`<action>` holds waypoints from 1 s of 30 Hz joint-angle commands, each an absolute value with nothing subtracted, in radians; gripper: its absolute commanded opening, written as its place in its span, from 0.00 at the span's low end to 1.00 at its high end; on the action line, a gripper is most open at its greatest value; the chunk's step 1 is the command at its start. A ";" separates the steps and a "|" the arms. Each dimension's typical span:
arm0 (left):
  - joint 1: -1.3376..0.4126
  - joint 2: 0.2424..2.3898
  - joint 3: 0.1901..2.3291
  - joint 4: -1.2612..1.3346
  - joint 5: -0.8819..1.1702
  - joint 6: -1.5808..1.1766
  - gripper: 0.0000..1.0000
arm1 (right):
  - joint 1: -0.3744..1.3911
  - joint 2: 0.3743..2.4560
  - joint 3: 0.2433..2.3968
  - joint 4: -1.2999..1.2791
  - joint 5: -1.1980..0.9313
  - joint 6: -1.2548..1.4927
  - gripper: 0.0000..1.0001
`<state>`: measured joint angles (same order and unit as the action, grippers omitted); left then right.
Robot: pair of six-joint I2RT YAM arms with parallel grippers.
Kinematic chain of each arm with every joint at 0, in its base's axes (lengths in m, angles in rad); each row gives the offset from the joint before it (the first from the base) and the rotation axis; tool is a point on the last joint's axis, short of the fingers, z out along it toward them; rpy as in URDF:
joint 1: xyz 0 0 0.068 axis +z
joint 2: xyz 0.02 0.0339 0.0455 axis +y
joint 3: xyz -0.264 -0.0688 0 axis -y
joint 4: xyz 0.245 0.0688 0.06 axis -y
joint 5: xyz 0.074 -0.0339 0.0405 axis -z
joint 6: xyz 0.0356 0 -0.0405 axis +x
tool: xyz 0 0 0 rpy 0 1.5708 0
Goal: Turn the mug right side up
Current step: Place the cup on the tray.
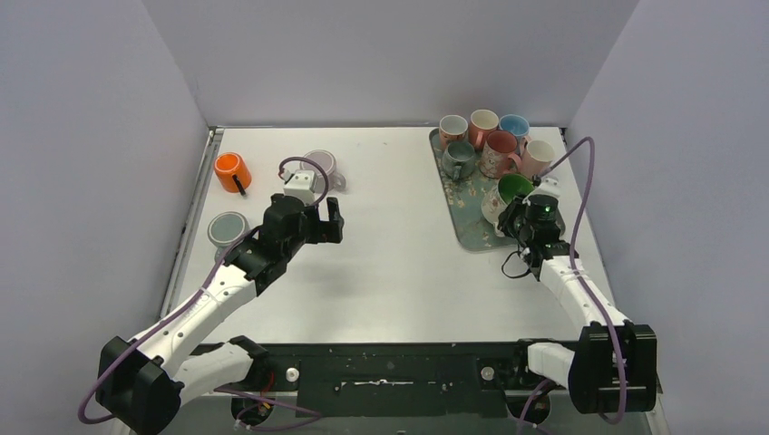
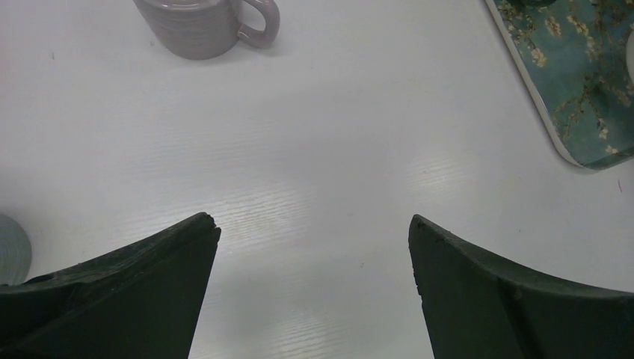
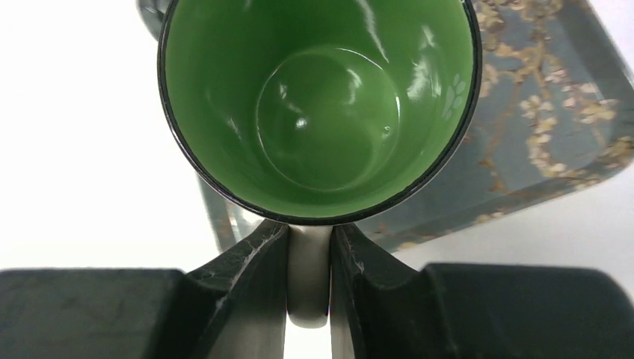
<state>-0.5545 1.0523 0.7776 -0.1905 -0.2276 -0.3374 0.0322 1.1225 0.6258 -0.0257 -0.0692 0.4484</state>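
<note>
The mug (image 1: 515, 188) is white outside and green inside, and its mouth faces up over the near part of the patterned tray (image 1: 467, 231). My right gripper (image 1: 523, 217) is shut on its white handle (image 3: 308, 277). In the right wrist view the green inside (image 3: 321, 112) fills the top, with the right gripper (image 3: 309, 232) pinching the handle just below the rim. I cannot tell whether the mug rests on the tray. My left gripper (image 1: 326, 222) hangs open over the bare table, left of centre. Nothing is between the open left gripper (image 2: 310, 221).
Several upright mugs (image 1: 490, 140) crowd the far end of the tray (image 2: 583, 82). A lilac mug (image 1: 322, 165) stands just beyond the left gripper. An orange mug (image 1: 232, 172) stands upside down at the far left. A grey mug (image 1: 227, 228) stands near the left wall.
</note>
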 commanded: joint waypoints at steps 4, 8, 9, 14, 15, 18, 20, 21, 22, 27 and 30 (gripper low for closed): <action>-0.543 1.049 0.777 -0.146 -0.183 -0.307 0.97 | 0.021 1.172 0.680 0.222 0.080 0.121 0.00; -0.543 1.048 0.775 -0.141 -0.168 -0.305 0.97 | 0.003 1.222 0.679 0.267 0.105 0.047 0.00; -0.543 1.048 0.775 -0.142 -0.167 -0.305 0.97 | 0.003 1.237 0.680 0.281 0.097 0.034 0.00; -0.545 1.041 0.775 -0.145 -0.173 -0.298 0.97 | -0.060 1.320 0.701 0.299 0.027 0.008 0.01; -0.545 1.039 0.772 -0.147 -0.176 -0.295 0.97 | -0.069 1.326 0.702 0.305 0.014 -0.016 0.01; -0.546 1.034 0.770 -0.150 -0.182 -0.293 0.97 | -0.101 1.343 0.718 0.296 -0.026 -0.034 0.05; -0.546 1.033 0.770 -0.149 -0.182 -0.293 0.97 | -0.118 1.354 0.726 0.291 -0.050 -0.046 0.14; -0.545 1.033 0.771 -0.150 -0.181 -0.293 0.97 | -0.125 1.363 0.736 0.279 -0.062 -0.049 0.19; -0.545 1.033 0.771 -0.149 -0.181 -0.293 0.97 | -0.130 1.368 0.747 0.263 -0.068 -0.052 0.21; -0.545 1.034 0.770 -0.149 -0.182 -0.293 0.97 | -0.151 1.372 0.763 0.223 -0.031 -0.055 0.27; -0.543 1.034 0.770 -0.149 -0.181 -0.293 0.97 | -0.157 1.371 0.761 0.221 -0.005 -0.050 0.35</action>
<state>-0.5480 1.0523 0.7746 -0.1837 -0.1829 -0.3096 -0.1436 1.3952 0.7021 0.1196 -0.0494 -0.0277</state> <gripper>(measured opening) 0.973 0.305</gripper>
